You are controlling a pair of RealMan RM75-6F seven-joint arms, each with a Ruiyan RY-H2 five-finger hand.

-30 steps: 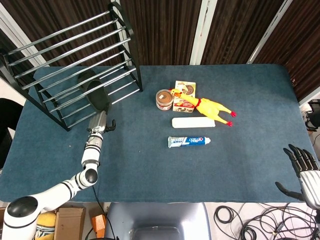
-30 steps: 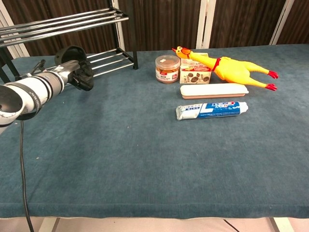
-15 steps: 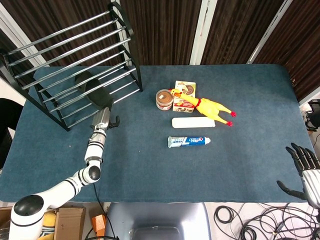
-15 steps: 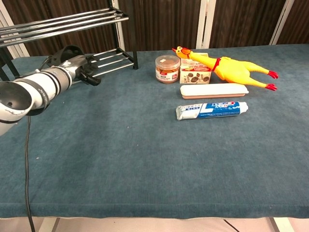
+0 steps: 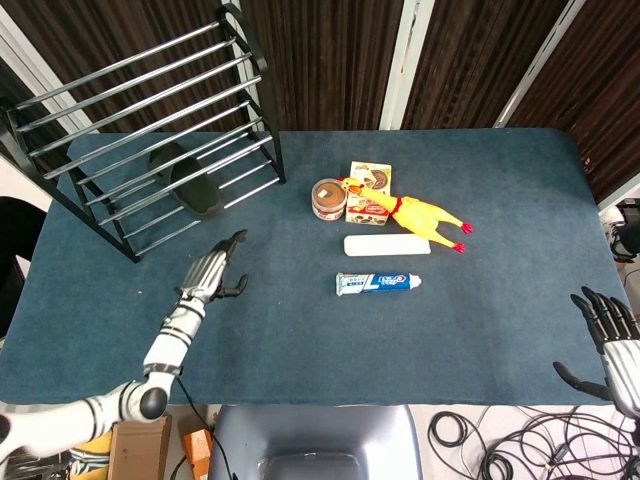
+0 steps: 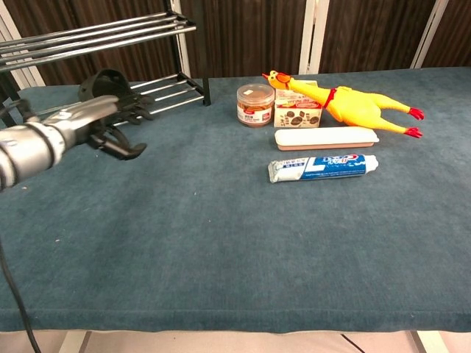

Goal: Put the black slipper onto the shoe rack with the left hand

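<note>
My left hand (image 5: pixel 214 272) is empty, fingers spread; the black slipper (image 5: pixel 196 184) lies beyond it on the shoe rack (image 5: pixel 150 150), long axis pointing roughly toward me.

My left arm reaches forward and low, its silver forearm stretched out toward the far left. My left hand (image 5: pixel 212 272) holds nothing, fingers extended and apart, thumb hooked out to the side. My right hand (image 5: pixel 608 335) hangs at the near right edge of the head view, dark fingers spread, holding nothing.
</note>
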